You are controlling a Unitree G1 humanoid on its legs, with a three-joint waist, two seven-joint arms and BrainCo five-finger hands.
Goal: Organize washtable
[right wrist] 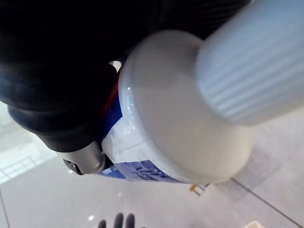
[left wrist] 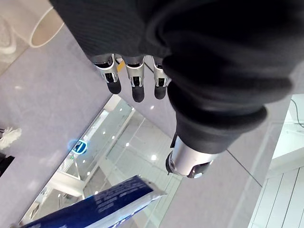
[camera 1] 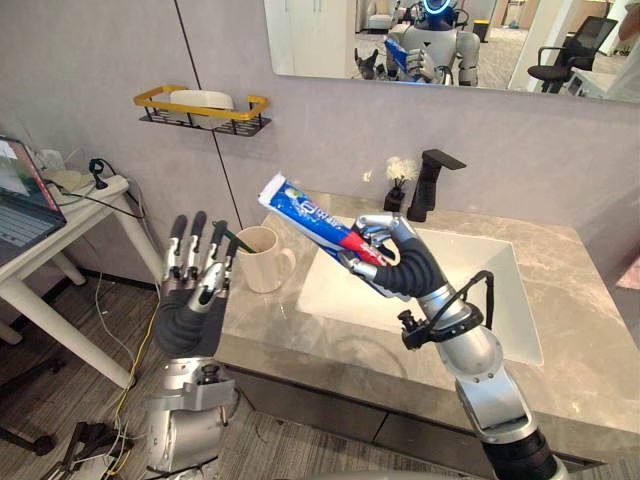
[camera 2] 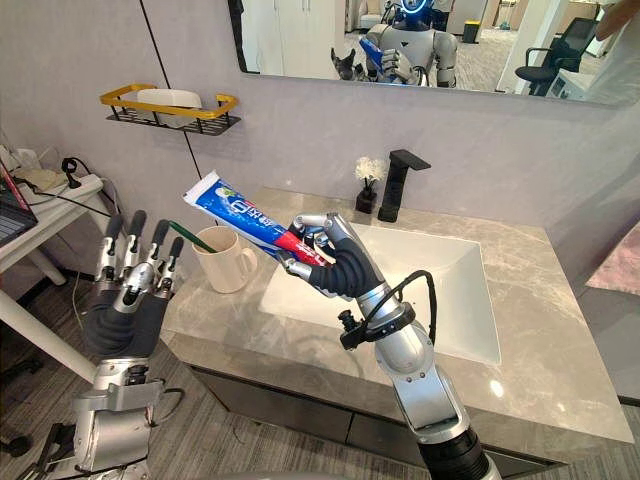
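Observation:
My right hand (camera 1: 400,262) is shut on a blue, white and red toothpaste tube (camera 1: 308,217), held in the air over the left edge of the white sink (camera 1: 470,290), its flat end pointing up and left toward the wall. The tube's white cap (right wrist: 247,61) shows close up in the right wrist view. A cream mug (camera 1: 262,258) with a green stick in it stands on the grey counter (camera 1: 560,330), left of the sink. My left hand (camera 1: 195,275) is raised beside the counter's left edge, open, fingers straight up, holding nothing.
A black faucet (camera 1: 432,180) and a small black vase with white flowers (camera 1: 398,185) stand at the back of the counter. A yellow-railed wall shelf (camera 1: 203,108) holds a white dish. A white side table with a laptop (camera 1: 25,195) is at the left. A mirror (camera 1: 450,40) hangs above.

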